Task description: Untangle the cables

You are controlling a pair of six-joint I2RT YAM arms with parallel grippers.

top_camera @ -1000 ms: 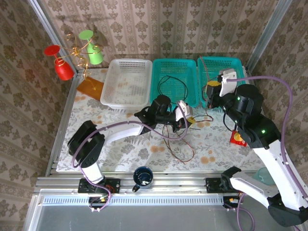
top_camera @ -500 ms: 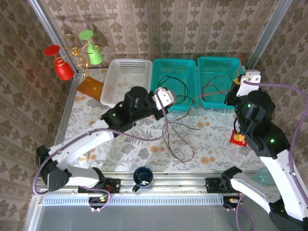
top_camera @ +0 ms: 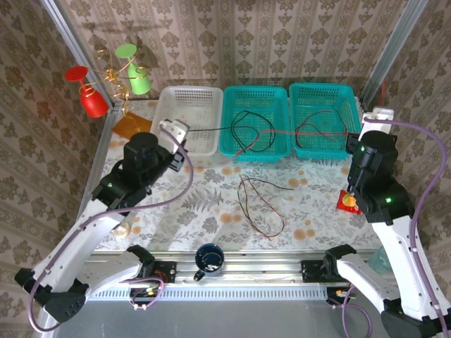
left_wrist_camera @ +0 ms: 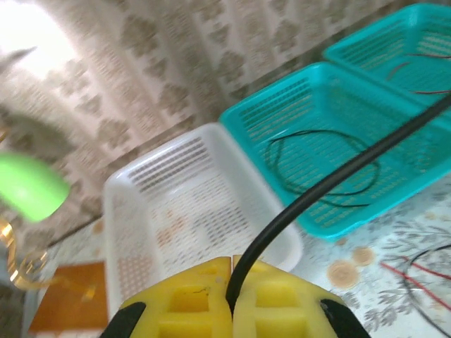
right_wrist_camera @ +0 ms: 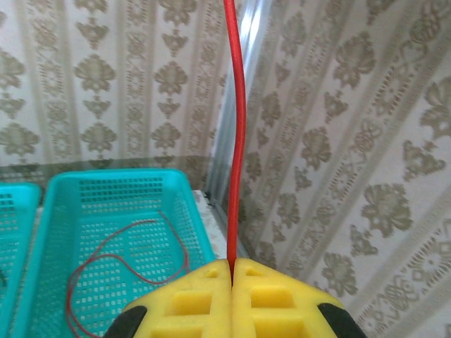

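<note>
Left gripper: the left gripper (left_wrist_camera: 232,299) hangs over the left side of the white basket (top_camera: 189,89), its yellow pads pressed together on a black cable (left_wrist_camera: 331,177).
Black cable: it bends in a curve from the pads. Its long axis runs left to right from the pads, across the white basket and over the middle teal basket (top_camera: 256,89), where a separate black cable lies in a loose loop.
Right gripper: the right gripper (right_wrist_camera: 232,271) is raised at the table's far right corner and pinches a red cable (right_wrist_camera: 236,141) between closed yellow pads.
Red cable: in the wrist view it rises straight up from the pads. A red loop lies in the right teal basket (top_camera: 320,86), and a dark red strand crosses from there into the middle basket.
Loose cables: thin red and black strands (top_camera: 241,199) lie on the patterned table (top_camera: 204,204) in front of the baskets, apart from both grippers.
Surroundings: a gold spiral stand (top_camera: 113,77) holds a red cup (top_camera: 90,98) and a green cup (top_camera: 137,76) at the far left. A brown mat (top_camera: 130,127) lies beside the white basket. A dark mug (top_camera: 209,259) sits on the near rail, and a red-and-yellow packet (top_camera: 347,203) lies beside the right arm.
</note>
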